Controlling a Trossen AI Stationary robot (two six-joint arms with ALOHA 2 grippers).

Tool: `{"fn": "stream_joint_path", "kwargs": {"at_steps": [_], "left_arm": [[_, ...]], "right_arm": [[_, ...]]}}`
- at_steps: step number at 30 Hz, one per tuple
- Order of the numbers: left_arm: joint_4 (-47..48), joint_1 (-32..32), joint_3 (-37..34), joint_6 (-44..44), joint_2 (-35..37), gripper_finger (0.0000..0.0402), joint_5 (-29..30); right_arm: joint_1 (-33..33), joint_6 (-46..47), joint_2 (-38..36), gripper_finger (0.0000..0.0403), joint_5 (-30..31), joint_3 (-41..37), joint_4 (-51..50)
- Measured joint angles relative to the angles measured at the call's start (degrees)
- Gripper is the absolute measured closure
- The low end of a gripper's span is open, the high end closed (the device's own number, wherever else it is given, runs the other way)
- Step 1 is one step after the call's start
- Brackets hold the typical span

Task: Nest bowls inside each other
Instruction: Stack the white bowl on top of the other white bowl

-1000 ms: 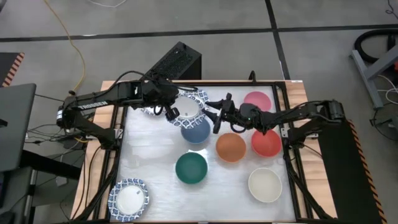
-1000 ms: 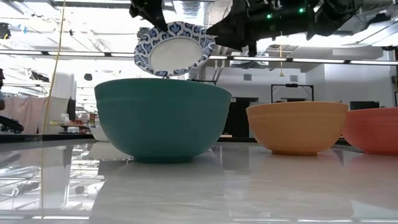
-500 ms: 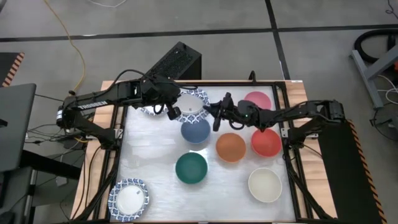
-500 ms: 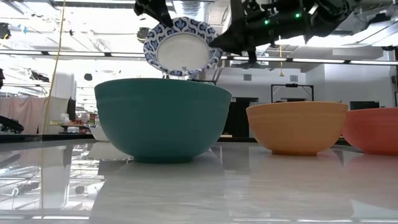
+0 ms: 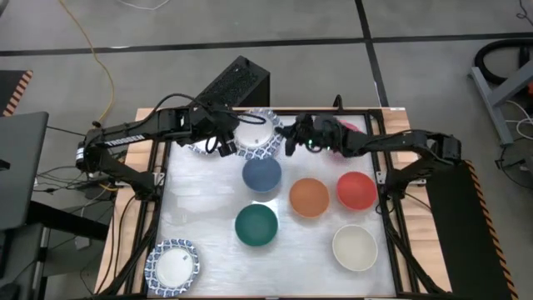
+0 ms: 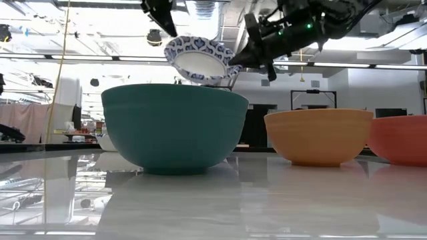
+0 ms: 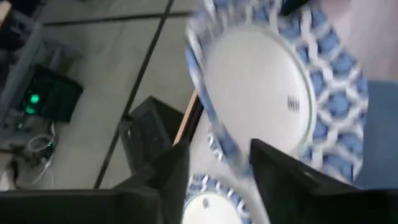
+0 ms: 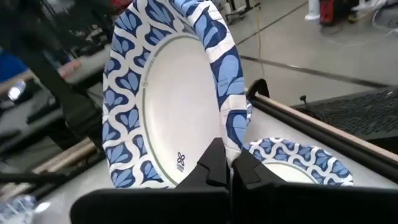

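Held bowl: a white bowl with a blue patterned rim (image 5: 255, 136) hangs tilted in the air near the worktop's far edge, above and beyond the blue bowl (image 5: 261, 173).
Right gripper (image 5: 289, 140): jaws pressed together, pinching the held bowl's rim, as the right wrist view shows (image 8: 227, 163).
Left gripper (image 5: 226, 143): at the held bowl's opposite side, fingers (image 7: 283, 180) spread apart astride the rim.
Far left: another patterned bowl (image 8: 298, 162) lies on the worktop below the held one.
Centre: orange bowl (image 5: 309, 197), red bowl (image 5: 356, 190), dark green bowl (image 5: 256, 225).
Near edge: cream bowl (image 5: 355, 247); a patterned bowl (image 5: 172, 267) at the near left corner.
Far right: pink bowl (image 5: 348, 129), partly hidden by the right arm.
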State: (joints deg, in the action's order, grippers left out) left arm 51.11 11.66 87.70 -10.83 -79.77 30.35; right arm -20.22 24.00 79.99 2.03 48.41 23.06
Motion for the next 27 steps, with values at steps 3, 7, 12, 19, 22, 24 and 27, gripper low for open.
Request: {"fn": "stream_joint_path", "kwargs": {"at_steps": [3,7,12,19,22,24,27], "left_arm": [[1.9,2.1,0.0,3.1,0.0,0.0188,-0.3],[2.6,6.2,0.0,6.9,0.0,0.0159,-7.5],[1.9,11.0,0.0,8.0,0.0,0.0154,-16.5],[1.2,15.7,-1.3,7.9,0.6,0.0154,-21.7],[-0.6,18.5,-4.8,7.5,2.2,0.0154,-25.7],[-4.3,20.7,-8.1,7.8,4.3,0.0154,-29.0],[-12.6,23.9,-14.0,9.0,8.5,0.0154,-33.7]], "right_arm": [[-5.4,3.5,0.0,0.0400,-5.8,0.1,-0.4],[-11.7,7.6,1.0,0.0401,-13.3,0.1,0.4],[-17.3,11.2,7.2,0.0402,-21.7,3.3,-2.1],[-18.8,10.8,19.9,0.0402,-32.9,16.0,-10.2],[-18.8,7.5,23.4,0.0402,-34.0,21.0,-19.1],[-18.8,5.1,25.1,0.0402,-34.0,23.8,-24.8],[-18.8,2.8,26.2,0.0402,-33.5,26.1,-29.9]]}}
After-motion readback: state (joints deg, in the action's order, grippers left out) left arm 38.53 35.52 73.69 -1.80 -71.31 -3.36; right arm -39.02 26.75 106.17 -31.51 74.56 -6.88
